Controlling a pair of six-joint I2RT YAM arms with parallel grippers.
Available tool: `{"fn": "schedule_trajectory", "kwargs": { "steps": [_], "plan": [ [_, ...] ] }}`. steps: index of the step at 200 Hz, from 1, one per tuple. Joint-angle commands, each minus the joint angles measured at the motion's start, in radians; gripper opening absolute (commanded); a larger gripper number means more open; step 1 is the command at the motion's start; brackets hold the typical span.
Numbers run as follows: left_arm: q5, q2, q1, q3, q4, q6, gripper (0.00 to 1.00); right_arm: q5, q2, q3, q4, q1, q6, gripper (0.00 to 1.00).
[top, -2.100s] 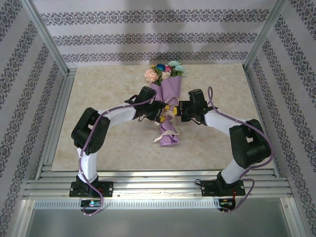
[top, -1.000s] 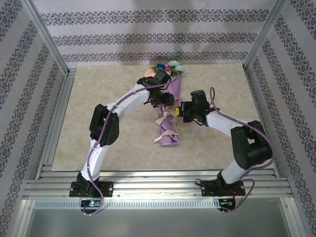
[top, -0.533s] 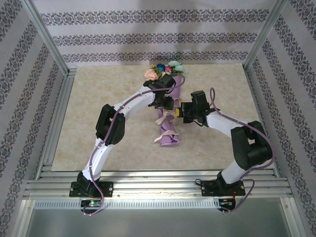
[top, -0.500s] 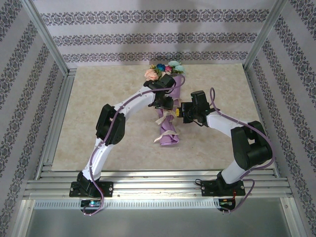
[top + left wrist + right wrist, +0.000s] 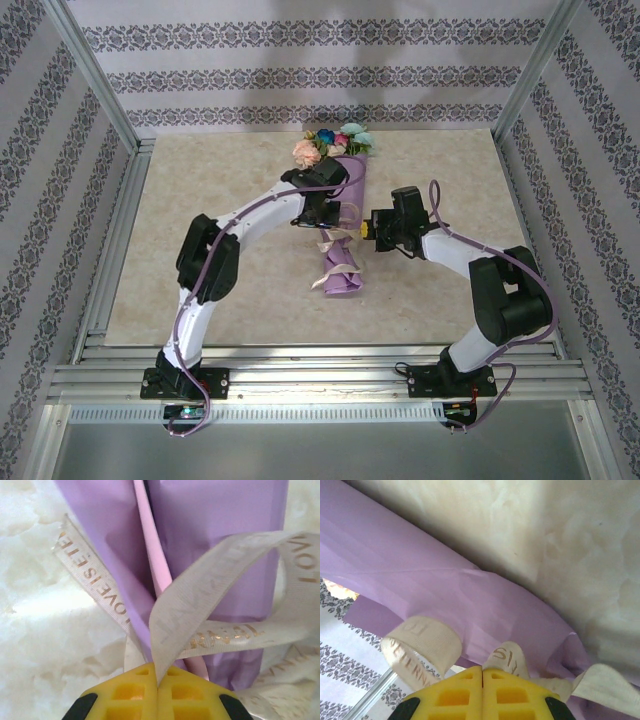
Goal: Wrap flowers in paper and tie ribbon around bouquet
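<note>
— Left claw (image 5: pixel 157 680): yellow fingers pressed together on a loop of ribbon (image 5: pixel 200 595), which rises straight out of the seam between them. We log that as a pinch.
— Agreed. Right claw (image 5: pixel 482 672) is likewise closed, with a strand of ribbon running in between its pads. From the top view, both sit at the waist of the bouquet (image 5: pixel 340 275), one on each side, near each other.
— Ribbon: cream with gold lettering. One band crosses the paper (image 5: pixel 215 530), with loose tails beside it. We cannot tell whether a knot has formed under the loops.
— Step, as we judge it: tying. The wrap looks done and the ribbon already lies around the cone.
— Next move, by our reckoning: draw the two held parts apart evenly, so the tie cinches at the waist. The paper is thin, so a hard tug could crumple it or drag the whole bouquet along.
— Container note: the paper cone holds the flowers (image 5: pixel 330 143). Pink, peach, blue and teal blooms poke out of the wide far end; the stems are hidden inside. The narrow near end is crumpled.
— Outward: we place the bouquet mid-table, a little beyond centre, lying lengthwise away from the bases on the marbled table (image 5: pixel 200 180). Patterned walls (image 5: pixel 320 80) stand around it.
</note>
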Motion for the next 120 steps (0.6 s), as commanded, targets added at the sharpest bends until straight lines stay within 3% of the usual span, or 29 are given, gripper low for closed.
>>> {"fn": "schedule_trajectory", "kwargs": {
  "steps": [1, 67, 120],
  "plan": [
    [-0.020, -0.063, -0.001, -0.042, 0.034, -0.078, 0.00, 0.033, -0.033, -0.033, 0.031, -0.009, -0.018, 0.00],
    [0.053, -0.113, 0.041, -0.170, 0.069, -0.184, 0.00, 0.076, -0.055, -0.114, 0.145, -0.048, -0.022, 0.00],
    [0.170, -0.173, 0.109, -0.353, 0.214, -0.337, 0.00, 0.089, -0.051, -0.171, 0.201, -0.105, -0.048, 0.00]
  ]
}}
